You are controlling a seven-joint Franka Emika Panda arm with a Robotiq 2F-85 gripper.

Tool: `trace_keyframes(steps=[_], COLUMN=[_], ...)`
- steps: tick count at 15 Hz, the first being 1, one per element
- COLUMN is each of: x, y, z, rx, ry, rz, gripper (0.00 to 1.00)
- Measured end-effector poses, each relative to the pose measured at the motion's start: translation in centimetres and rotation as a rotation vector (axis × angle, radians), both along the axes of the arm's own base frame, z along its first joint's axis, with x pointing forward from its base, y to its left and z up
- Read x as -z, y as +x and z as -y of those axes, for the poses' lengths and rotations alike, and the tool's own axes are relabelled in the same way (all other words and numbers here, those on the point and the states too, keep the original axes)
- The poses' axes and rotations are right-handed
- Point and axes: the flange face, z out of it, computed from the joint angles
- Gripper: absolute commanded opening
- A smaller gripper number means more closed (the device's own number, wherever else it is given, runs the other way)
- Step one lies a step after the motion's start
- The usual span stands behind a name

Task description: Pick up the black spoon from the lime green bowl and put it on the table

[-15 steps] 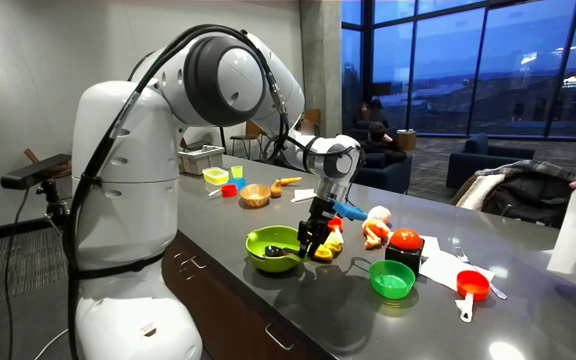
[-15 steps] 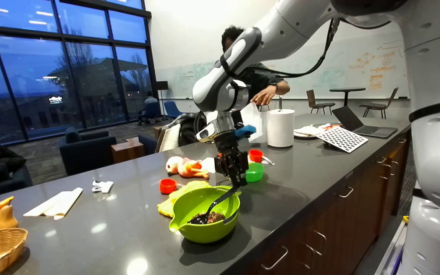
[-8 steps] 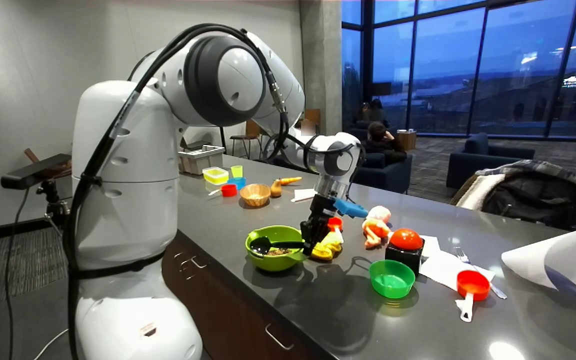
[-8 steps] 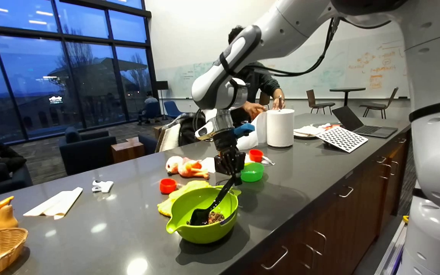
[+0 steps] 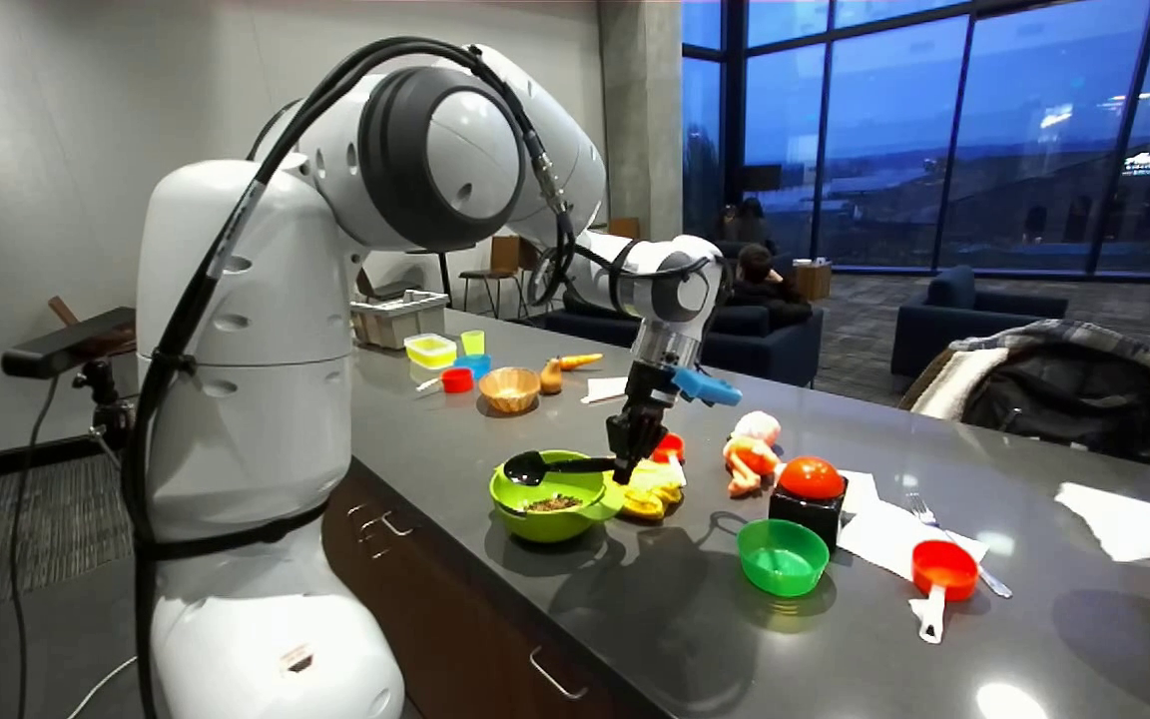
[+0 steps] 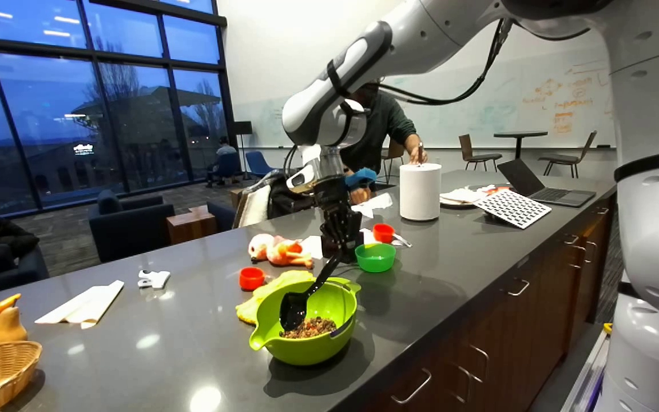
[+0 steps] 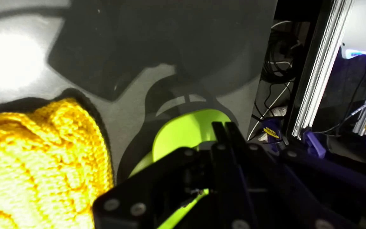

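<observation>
Black and slim, the long-handled spoon [image 5: 580, 464] reaches over a shallow, round, lime green plastic bowl [image 5: 540, 527] in an exterior view, and I see its handle end pinched by the black gripper [image 5: 623, 472]. The bowl stands on a long, dark grey, glossy table [image 5: 835, 659]; farther along sit a smaller, darker green round dish [image 5: 783, 576] and a black box [image 5: 803, 519] topped with a red dome [image 5: 811, 478].

Also in an exterior view, the spoon tilts, its scoop lowest, over brown and reddish grains [image 6: 315, 328] in the bowl; whether it touches them I can't tell. Just beside the bowl lies a yellow knitted cloth [image 6: 261, 296], and well away, a person [image 6: 385, 125] in a dark top stands by an upright white paper roll [image 6: 420, 193].

In the wrist view, the gripper's two dark fingers [image 7: 218, 132] run side by side, nearly together, with part of the bowl beneath. Dark against dark, I can't make out the spoon.
</observation>
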Motion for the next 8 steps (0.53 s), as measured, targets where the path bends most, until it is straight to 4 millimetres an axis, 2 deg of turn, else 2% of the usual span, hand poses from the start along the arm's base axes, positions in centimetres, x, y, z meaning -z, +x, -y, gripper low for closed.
trace_keyframes(steps=[8], x=[-4.9], y=[0.4], z=[0.3], rx=[-0.003], ry=[-0.045], rz=[0.017], gripper=[0.01])
